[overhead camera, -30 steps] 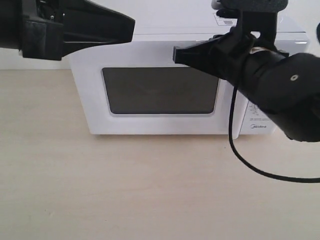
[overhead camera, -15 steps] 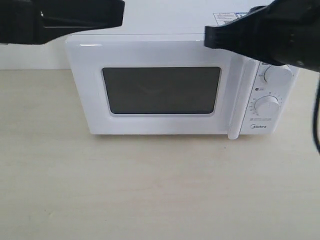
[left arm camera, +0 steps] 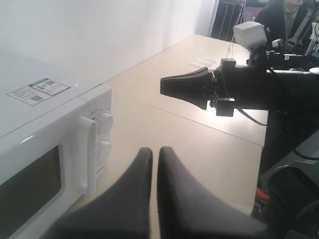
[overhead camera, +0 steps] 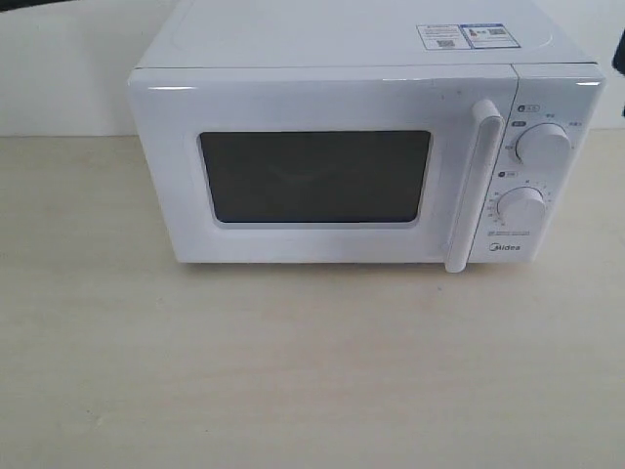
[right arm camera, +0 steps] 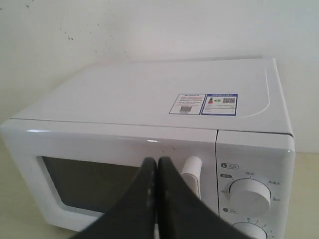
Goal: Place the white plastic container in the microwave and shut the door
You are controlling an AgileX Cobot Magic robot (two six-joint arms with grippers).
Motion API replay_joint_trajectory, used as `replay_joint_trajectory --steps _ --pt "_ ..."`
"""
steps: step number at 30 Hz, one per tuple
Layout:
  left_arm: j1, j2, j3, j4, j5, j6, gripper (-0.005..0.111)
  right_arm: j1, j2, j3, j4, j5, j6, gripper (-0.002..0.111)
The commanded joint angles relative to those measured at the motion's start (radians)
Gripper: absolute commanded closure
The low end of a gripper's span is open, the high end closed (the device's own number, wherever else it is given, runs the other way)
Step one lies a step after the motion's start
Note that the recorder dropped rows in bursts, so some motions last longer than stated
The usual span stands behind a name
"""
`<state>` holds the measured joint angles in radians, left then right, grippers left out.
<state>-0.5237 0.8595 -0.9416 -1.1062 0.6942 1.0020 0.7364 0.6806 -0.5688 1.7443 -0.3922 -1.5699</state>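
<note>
Container is out of sight in every view; the door [overhead camera: 312,103] of the microwave [overhead camera: 322,39] sits shut flush, so the container is presumably inside, though the dark window confirms nothing. Being plastic, it is judged light, slightly flexible and slick; a hold across opposite walls would suit. Left gripper [left arm camera: 155,150] and right gripper [right arm camera: 155,162] show fingers pressed together, holding nothing, apart from the handle [overhead camera: 473,186].

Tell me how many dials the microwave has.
2. Both sit on the right panel of the microwave, right of the handle: the upper dial near the top, the lower dial directly under it.
</note>
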Motion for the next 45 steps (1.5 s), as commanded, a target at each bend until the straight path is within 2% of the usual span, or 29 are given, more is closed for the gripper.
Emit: replay_joint_trajectory --steps 1,8,13,33,37,41,45 --pt "-0.008 -0.079 0.019 0.013 0.013 -0.057 0.102 -0.006 -0.045 0.01 0.0 0.016 0.001 0.108" --pt "-0.008 -0.209 0.056 0.026 0.033 -0.157 0.102 -0.006 -0.051 0.01 0.0 0.01 0.001 0.108" --pt "-0.008 -0.295 0.064 0.029 0.057 -0.161 0.102 -0.006 -0.051 0.01 0.0 0.01 0.001 0.108" --pt "-0.008 -0.327 0.064 0.029 0.058 -0.158 0.102 -0.006 -0.051 0.01 0.0 0.01 0.001 0.108" --pt "-0.008 -0.363 0.06 0.034 0.029 -0.03 0.102 -0.006 -0.051 0.01 0.0 0.01 0.001 0.108" --pt "-0.004 -0.484 0.06 0.128 -0.033 -0.007 0.102 -0.006 -0.051 0.01 0.0 0.01 0.001 0.108" --pt "0.039 -0.616 0.06 0.221 -0.035 -0.014 0.102 -0.006 -0.051 0.01 0.0 0.01 0.001 0.108"
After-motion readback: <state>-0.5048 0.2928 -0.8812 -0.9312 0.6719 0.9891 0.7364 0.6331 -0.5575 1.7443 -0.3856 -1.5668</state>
